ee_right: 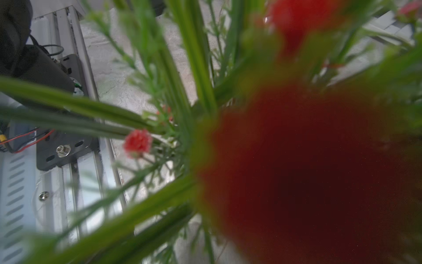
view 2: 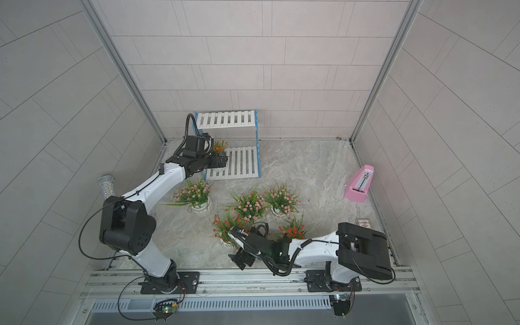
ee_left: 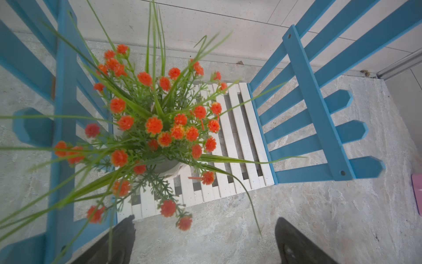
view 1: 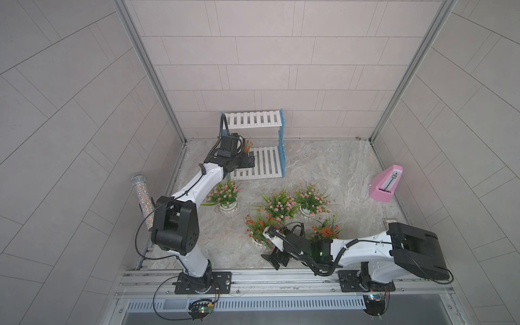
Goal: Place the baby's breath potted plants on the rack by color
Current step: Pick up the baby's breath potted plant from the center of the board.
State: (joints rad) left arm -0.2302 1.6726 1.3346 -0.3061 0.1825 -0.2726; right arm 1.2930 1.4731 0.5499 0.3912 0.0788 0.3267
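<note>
A red-orange baby's breath potted plant point(ee_left: 154, 125) stands at the left end of the rack's lower white shelf point(ee_left: 237, 137); in a top view the left arm partly covers it point(view 1: 247, 145). My left gripper point(ee_left: 204, 220) is open just in front of it, with only floor between the fingers. Three pink plants point(view 1: 225, 194) point(view 1: 278, 205) point(view 1: 311, 199) and two red-orange ones point(view 1: 257, 226) point(view 1: 326, 230) stand on the floor. My right gripper point(view 1: 277, 257) is open, low beside the front-left red-orange plant point(ee_right: 138, 142), whose blossoms blur most of the right wrist view. The rack's upper shelf point(view 1: 254, 119) holds nothing.
A pink metronome point(view 1: 385, 184) stands at the right wall, with a small flat card point(view 1: 391, 221) nearer the front. A glittery microphone point(view 1: 142, 194) leans at the left wall. The arms' mounting rail point(view 1: 281, 277) runs along the front edge.
</note>
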